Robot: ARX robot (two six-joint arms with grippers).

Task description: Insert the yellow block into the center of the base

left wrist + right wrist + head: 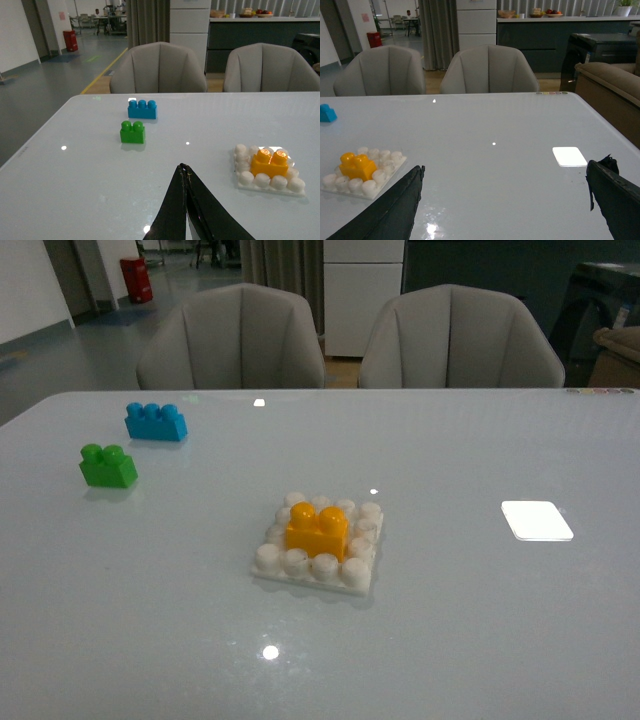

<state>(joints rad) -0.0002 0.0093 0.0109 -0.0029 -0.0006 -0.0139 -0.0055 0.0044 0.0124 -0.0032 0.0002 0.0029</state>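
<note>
Sitting seated on the middle studs of the base, the yellow block lies mid-counter, apart from both end effectors. The left end effector has its fingers pressed together, empty; the right end effector is spread wide, empty.

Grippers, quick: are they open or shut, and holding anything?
Left gripper: shut, holding nothing.
Right gripper: open, holding nothing.
</note>
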